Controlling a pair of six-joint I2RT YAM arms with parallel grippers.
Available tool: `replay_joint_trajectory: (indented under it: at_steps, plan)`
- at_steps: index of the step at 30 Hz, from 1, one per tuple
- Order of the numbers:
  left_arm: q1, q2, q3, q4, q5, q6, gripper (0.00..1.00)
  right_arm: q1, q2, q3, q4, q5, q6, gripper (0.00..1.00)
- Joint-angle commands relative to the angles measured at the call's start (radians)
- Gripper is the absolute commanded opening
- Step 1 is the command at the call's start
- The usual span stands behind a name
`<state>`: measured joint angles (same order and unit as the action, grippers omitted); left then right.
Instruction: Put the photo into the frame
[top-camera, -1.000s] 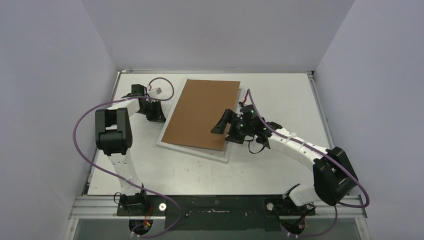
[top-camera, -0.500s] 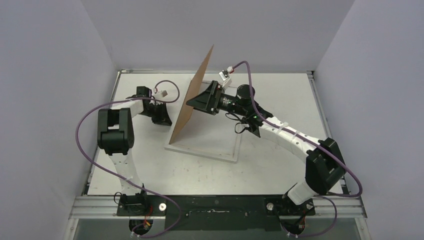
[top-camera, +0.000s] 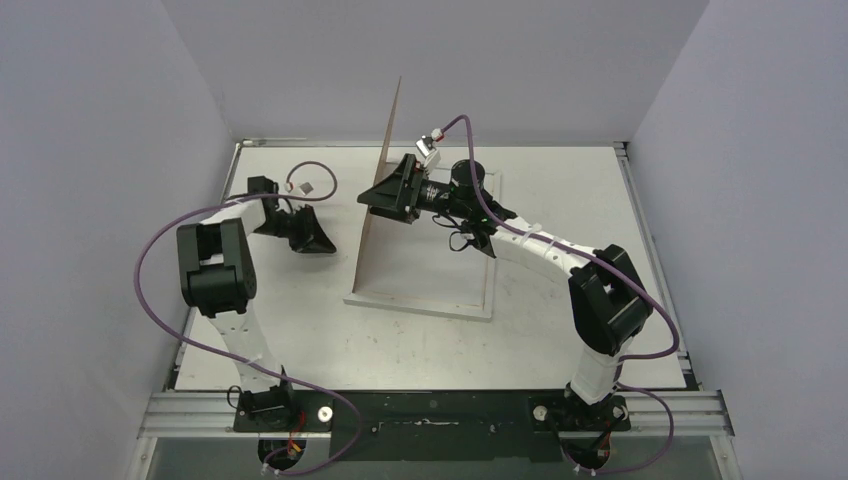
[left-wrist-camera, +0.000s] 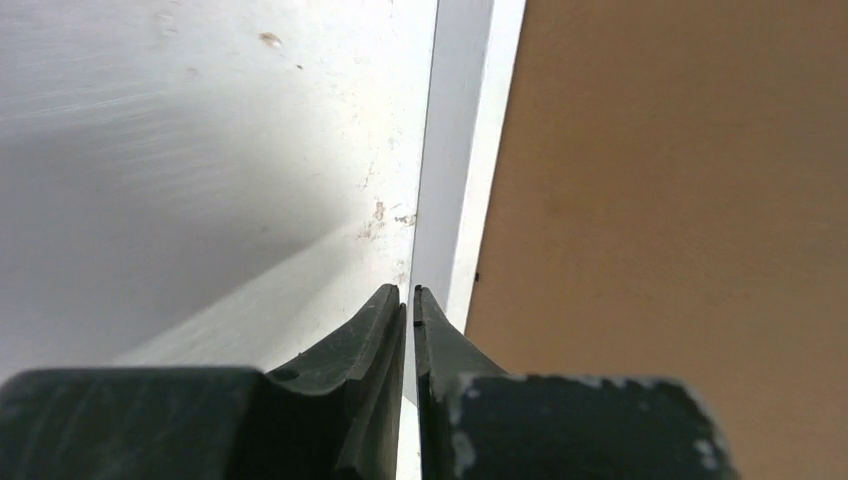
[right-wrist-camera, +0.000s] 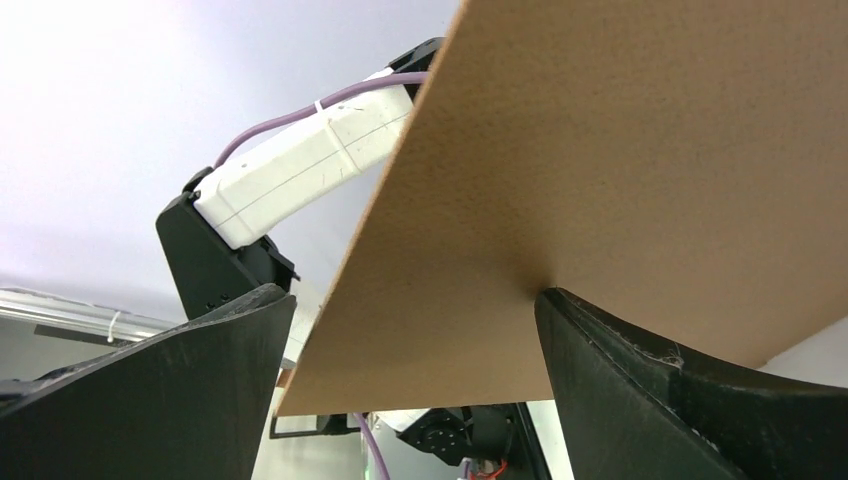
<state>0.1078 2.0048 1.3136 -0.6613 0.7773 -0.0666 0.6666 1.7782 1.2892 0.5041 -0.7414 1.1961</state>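
The white frame (top-camera: 420, 303) lies flat on the table. A brown backing board (top-camera: 380, 190) stands almost upright on its lower edge along the frame's left side. My right gripper (top-camera: 393, 196) is open wide behind the board, which crosses between its jaws (right-wrist-camera: 415, 292). One fingertip (right-wrist-camera: 548, 296) touches the board's (right-wrist-camera: 620, 150) face. My left gripper (top-camera: 312, 238) sits left of the board, low over the table, shut with nothing in it (left-wrist-camera: 408, 292). Its tips point at the frame's white edge (left-wrist-camera: 455, 150) and the board (left-wrist-camera: 680, 200). The photo is out of view.
The left arm's white link (right-wrist-camera: 300, 170) shows beyond the board in the right wrist view. Purple cables (top-camera: 160, 250) loop around both arms. Grey walls enclose the white table (top-camera: 300, 340) on three sides.
The brown board has gone from lying flat on the frame to standing nearly upright, tipped up by my right gripper. The right arm swung up and left; the left gripper drew back slightly.
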Motion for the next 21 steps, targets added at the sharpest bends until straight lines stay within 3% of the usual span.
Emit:
replay_joint_trajectory:
  at_steps: [1,8,11,16,21]
  plan:
    - [0.061,-0.104,0.093,-0.066,0.112,0.006,0.11,0.001,0.0,0.074,0.099,-0.009,0.004,0.96]
    - [0.12,-0.25,0.205,-0.237,0.259,0.178,0.51,0.004,-0.014,0.095,0.024,-0.004,-0.039,0.99]
    - [0.132,-0.337,0.231,-0.284,0.308,0.225,0.62,-0.001,-0.016,0.091,0.016,-0.006,-0.046,1.0]
    - [0.125,-0.407,0.382,-0.414,0.379,0.225,0.69,-0.002,-0.003,0.088,0.026,-0.007,-0.034,1.0]
    - [0.039,-0.44,0.483,-0.468,0.336,0.19,0.7,-0.005,-0.002,0.093,0.039,-0.006,-0.025,0.96]
